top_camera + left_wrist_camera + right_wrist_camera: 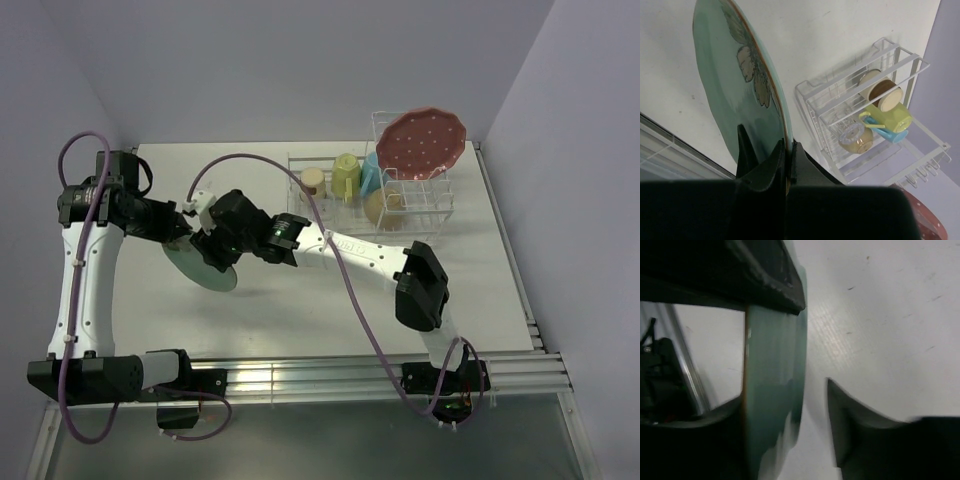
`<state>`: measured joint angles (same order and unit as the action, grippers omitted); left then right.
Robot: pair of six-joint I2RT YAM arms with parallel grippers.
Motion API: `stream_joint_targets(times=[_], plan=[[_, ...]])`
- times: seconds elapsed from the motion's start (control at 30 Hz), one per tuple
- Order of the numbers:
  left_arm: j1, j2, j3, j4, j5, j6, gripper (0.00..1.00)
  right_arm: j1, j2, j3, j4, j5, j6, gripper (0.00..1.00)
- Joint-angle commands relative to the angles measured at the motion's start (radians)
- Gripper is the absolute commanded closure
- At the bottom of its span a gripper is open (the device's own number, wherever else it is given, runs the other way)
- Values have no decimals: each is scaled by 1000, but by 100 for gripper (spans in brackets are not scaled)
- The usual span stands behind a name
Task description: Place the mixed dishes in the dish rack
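White table [300, 310] now in view, its matte surface flecked here and there with small dark marks. Only one thing is seen standing directly on it: the white wire dish rack [432, 205], set flat toward the far right corner. A metal rail [300, 378] is fixed along the near edge.

A white table [300, 320] standing boxed in by pale lavender walls [300, 60].
Aluminium rails [330, 378] are running along its near edge, a thinner rail [523, 290] is edging its right side, and faint dark specks [850, 288] are dotting its surface.
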<state>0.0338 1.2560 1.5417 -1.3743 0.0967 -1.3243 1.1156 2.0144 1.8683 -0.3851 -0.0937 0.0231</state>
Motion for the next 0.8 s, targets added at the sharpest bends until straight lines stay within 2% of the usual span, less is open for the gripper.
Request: stream_joint_targets(times=[0.0, 0.07, 0.17, 0.2, 0.33, 0.4, 0.5, 0.53, 0.6, 0.63, 0.77], plan=[[2, -53, 31, 0, 64, -18, 100, 4, 36, 80, 31, 57, -29, 55], [2, -55, 23, 1, 69, -19, 100, 4, 53, 115, 23, 90, -25, 64], [0, -66, 11, 0, 74, -24, 100, 6, 76, 150, 0, 129, -25, 95], [0, -66, 2, 1, 74, -23, 100, 6, 78, 153, -6, 124, -29, 100], [0, -78, -25, 20, 89, -13, 100, 6, 49, 135, 0, 107, -57, 100], [0, -96, -69, 46, 112, -6, 100, 7, 17, 100, 17, 149, -68, 100], [0, -150, -156, 165, 195, -4, 61, 9, -34, 31, 38, 240, -98, 100], [0, -159, -163, 170, 192, -12, 39, 7, -46, 13, 40, 256, -116, 100], [0, -152, -143, 153, 173, -3, 26, 4, -98, -64, 57, 301, -159, 100], [-2, -144, -131, 140, 164, 14, 14, 1, -118, -90, 67, 299, -176, 100], [0, -102, -60, 98, 134, 63, 5, -20, -222, -191, 86, 296, -247, 100]])
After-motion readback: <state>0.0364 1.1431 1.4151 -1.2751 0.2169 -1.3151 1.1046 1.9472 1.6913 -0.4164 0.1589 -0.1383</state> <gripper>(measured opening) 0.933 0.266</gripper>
